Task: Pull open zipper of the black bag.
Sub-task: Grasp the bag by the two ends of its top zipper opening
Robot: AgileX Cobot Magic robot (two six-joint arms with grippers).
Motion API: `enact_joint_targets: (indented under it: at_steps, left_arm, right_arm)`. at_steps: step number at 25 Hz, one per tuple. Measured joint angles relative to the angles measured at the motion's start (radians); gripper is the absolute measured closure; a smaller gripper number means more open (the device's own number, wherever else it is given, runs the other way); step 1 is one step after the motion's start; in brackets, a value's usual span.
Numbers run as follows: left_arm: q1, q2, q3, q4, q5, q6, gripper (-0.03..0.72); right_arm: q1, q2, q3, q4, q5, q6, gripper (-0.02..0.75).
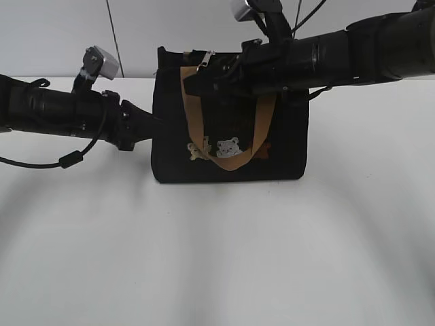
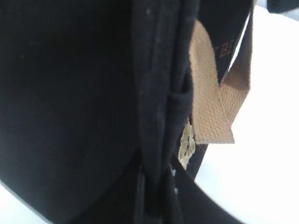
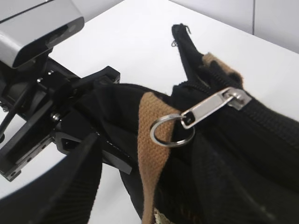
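Black bag (image 1: 230, 136) stood upright on table (image 1: 217, 258). Left gripper (image 1: 151, 124) clenched on bag's 9 o'clock edge. Right gripper (image 1: 197, 85) spread, holding nothing, at 6 o'clock of zipper (image 1: 205, 60).

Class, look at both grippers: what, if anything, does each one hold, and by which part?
The left gripper pinches the black bag by its left side fabric. The right gripper holds nothing, open beside the zipper.
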Motion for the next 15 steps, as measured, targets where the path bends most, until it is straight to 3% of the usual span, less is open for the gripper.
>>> enact_joint_targets:
  at_steps: [15]
  left_arm:
    - [0.000,0.000,0.000,-0.001,-0.001,0.000,0.655]
  right_arm:
    - [0.000,0.015,0.000,0.097,0.011,-0.088,0.269]
